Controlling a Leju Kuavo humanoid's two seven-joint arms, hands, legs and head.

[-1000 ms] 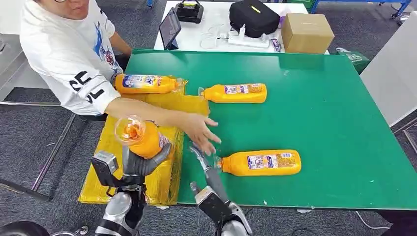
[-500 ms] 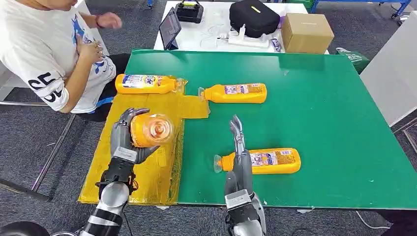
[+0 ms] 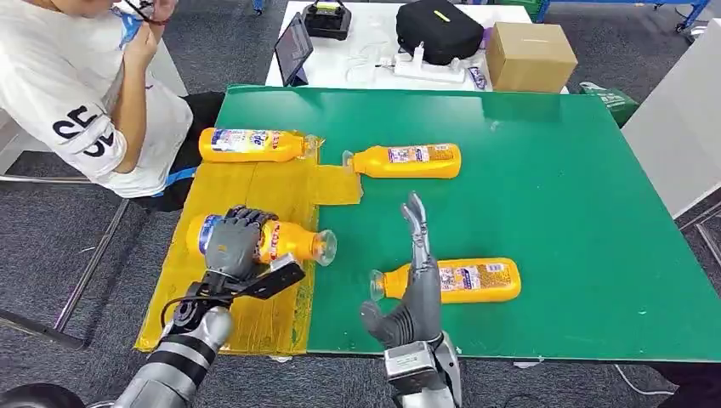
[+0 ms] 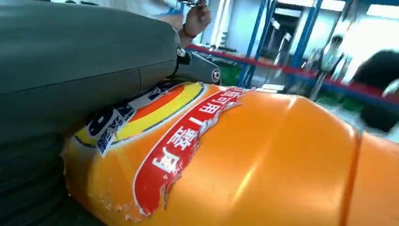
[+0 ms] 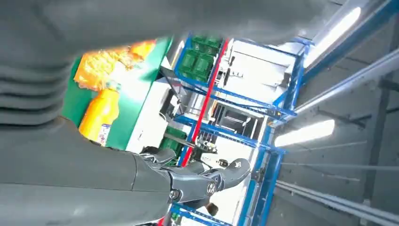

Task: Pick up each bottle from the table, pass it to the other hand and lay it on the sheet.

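Observation:
My left hand [image 3: 235, 248] grips an orange bottle [image 3: 289, 240] lying sideways over the yellow sheet [image 3: 255, 314], its clear cap toward the green table [image 3: 561, 170]. Close up in the left wrist view, the same bottle [image 4: 244, 160] sits against my hand [image 4: 70, 84]. My right hand [image 3: 414, 285] stands open, fingers straight up, over the neck end of a second bottle [image 3: 459, 280] on the table. A third bottle [image 3: 406, 161] lies farther back on the table. Another bottle [image 3: 252, 144] lies at the sheet's far edge. The right wrist view shows a bottle [image 5: 100, 115] beyond my right hand [image 5: 197, 179].
A person in a white shirt [image 3: 76, 93] sits at the far left beside the sheet. Behind the green table stands a white table with a black bag [image 3: 438, 30], a cardboard box [image 3: 530, 56] and a tablet [image 3: 294, 48]. The green table's right third is bare.
My left hand has turned the bottle from cap-toward-camera to lying sideways, low over the sheet. The right hand shows its thumb spread now. The person has pulled their arm back and raised it.

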